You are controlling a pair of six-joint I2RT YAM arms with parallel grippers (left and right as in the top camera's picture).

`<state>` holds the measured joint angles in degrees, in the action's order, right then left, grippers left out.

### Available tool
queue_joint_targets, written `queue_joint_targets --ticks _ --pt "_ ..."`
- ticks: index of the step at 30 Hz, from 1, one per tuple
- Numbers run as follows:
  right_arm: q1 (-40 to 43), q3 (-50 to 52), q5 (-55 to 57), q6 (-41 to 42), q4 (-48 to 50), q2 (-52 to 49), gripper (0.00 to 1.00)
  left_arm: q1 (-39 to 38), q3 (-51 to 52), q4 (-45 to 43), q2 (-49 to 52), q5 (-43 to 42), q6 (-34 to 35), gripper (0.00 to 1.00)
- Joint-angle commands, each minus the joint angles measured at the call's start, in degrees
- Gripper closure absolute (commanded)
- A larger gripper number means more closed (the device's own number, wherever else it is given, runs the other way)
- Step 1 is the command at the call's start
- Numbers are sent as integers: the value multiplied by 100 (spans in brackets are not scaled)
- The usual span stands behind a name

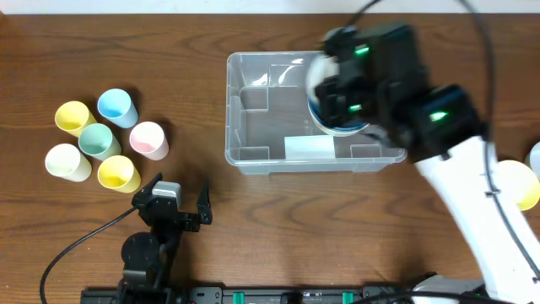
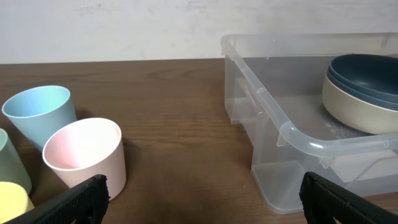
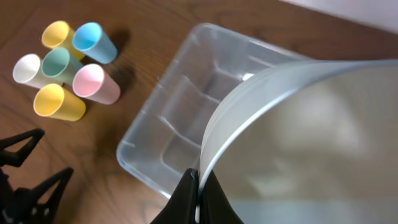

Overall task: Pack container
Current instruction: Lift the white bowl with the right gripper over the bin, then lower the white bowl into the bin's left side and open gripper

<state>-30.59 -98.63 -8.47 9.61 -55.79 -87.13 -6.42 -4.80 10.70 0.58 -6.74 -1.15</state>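
While container [image 1: 253, 127] sits mid-table, white label on side facing arm bases, I see right gripper [image 3: 198, 180] above its right end, fingers pinched tight on rim of single pale bowl. Left wrist view shows what overhead hides: blue bowl nested in cream one, tilted, inside container's right part. Right arm reaches in from container's right, wrist angled down. Left gripper [image 1: 177, 196] sits well off container's near-left corner, jaws spread wide, empty. Cups [image 1: 105, 139] cluster left of container.
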Motion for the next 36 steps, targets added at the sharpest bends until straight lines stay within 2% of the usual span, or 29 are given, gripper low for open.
queue_joint_targets --ticks 1,6,15,26,36 --pt "-542 -96 1139 -46 275 -400 99 24 94 184 -35 -76 -11 2" --pt "-992 -96 2031 -81 796 -1091 99 24 94 184 -35 -76 -11 2" --pt "-1069 -96 2114 -568 1600 -2374 99 24 94 184 -35 -76 -11 2" --pt "-1058 -96 2116 -673 2470 -3080 99 24 94 184 -35 -76 -11 2" --pt "-1056 -96 2216 -671 2540 -3499 99 24 94 184 -35 -76 -11 2"
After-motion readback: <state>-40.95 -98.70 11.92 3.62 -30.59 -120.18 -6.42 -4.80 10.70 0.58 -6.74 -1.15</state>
